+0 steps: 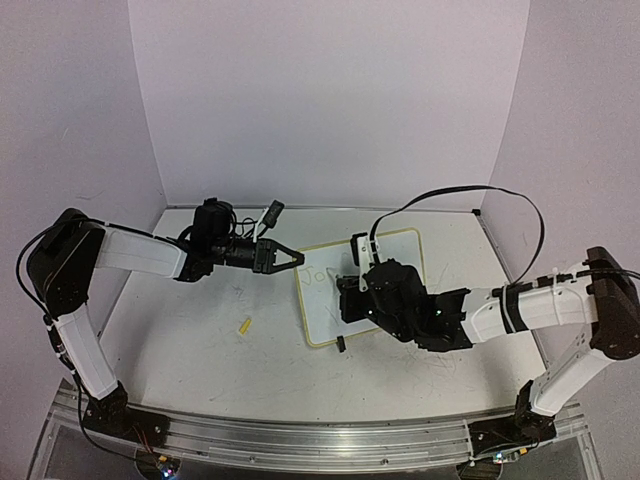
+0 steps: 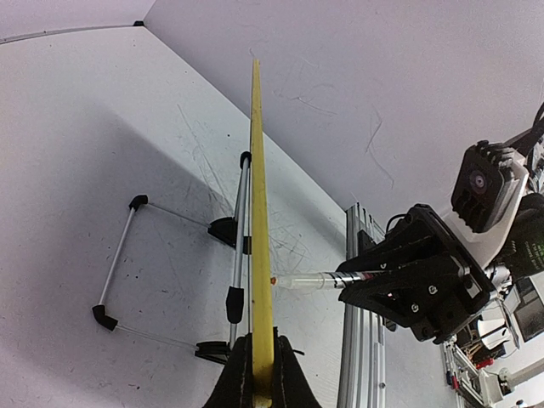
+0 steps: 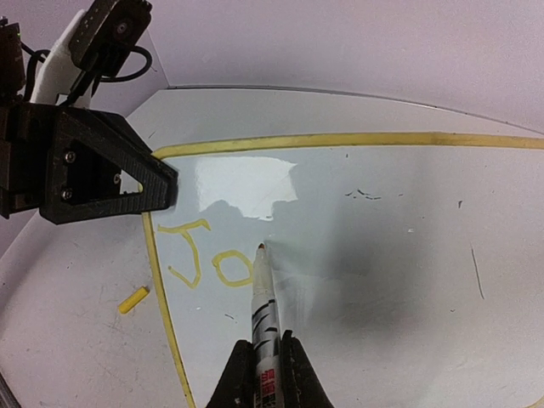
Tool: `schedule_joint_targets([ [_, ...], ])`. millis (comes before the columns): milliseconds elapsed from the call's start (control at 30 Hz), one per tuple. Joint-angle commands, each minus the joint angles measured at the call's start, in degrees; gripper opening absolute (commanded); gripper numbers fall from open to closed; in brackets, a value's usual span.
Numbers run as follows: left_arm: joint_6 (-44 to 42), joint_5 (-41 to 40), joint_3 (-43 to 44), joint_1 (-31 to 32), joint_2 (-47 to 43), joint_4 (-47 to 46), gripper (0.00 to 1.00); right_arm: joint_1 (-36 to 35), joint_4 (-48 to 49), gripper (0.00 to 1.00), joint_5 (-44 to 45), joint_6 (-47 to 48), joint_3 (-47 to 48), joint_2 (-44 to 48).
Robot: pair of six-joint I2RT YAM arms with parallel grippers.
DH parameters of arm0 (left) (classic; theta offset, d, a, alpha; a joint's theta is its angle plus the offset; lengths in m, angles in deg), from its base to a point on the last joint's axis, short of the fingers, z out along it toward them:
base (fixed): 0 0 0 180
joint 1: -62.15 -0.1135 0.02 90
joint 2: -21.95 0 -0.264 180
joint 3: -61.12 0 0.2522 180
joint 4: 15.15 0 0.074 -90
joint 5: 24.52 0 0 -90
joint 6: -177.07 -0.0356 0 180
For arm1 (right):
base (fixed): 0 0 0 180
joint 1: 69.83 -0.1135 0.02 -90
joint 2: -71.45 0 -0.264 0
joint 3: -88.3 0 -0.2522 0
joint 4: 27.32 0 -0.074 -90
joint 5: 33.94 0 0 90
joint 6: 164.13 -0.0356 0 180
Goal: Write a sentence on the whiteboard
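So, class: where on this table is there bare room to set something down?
Free: the table near-left, between the cap and the left arm; also the near strip before the whiteboard. Crowded: the whiteboard, with the left end effector on its edge and the right end effector holding the pen on it.

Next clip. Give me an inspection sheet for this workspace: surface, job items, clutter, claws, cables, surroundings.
Surface: white table, faintly scratched.
Job's things: yellow-rimmed whiteboard; the sentence reads only "Jo", in yellow; marker pen has its tip on the board just after the "o".
Clutter: small yellow cap lying loose on the table, left of the board.
Claws: left claw shut on the board's left rim; right claw shut on the pen.
Cables: black cable arching above the right arm, clear of the board.
Surroundings: plain pale walls on three sides; metal rail along the near side.
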Motion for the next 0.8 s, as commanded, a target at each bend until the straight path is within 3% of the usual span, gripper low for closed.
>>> schedule_joint_targets([
  [0, 1.5, 2.6, -0.9, 0.1, -1.4, 0.6, 0.00, -0.1, 2.3, 0.00, 0.2, 0.7, 2.1, -0.5],
  [767, 1.5, 2.6, -0.8, 0.1, -1.4, 0.5, 0.00, 0.1, -0.3, 0.00, 1.8, -1.3, 1.1, -1.0],
])
